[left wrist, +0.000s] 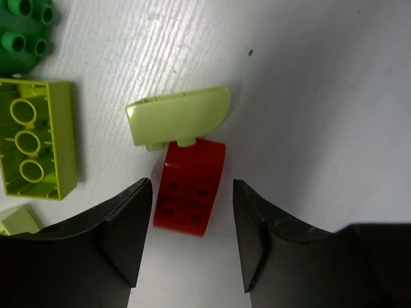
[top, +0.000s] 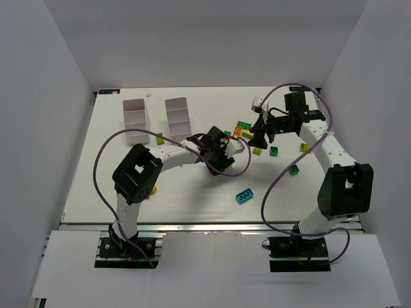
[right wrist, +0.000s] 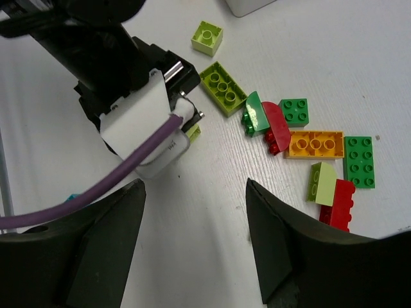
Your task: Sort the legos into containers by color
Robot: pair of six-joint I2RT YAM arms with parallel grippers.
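A white desk is seen from above. At its far left stand two white trays side by side, the left tray and the right tray.

Your left gripper is low over the middle of the desk, well right of the trays. Its jaws are apart and straddle a small red brick that lies flat on the desk. One finger is just beside the brick and the other is a little apart from it. A lime curved piece touches the end of the brick away from the gripper, and a lime brick lies upside down nearby.

Your right gripper hovers wide open, gripping nothing. It is near an orange brick that lies among green, red and lime ones. A cyan brick lies alone on the near part of the desk.
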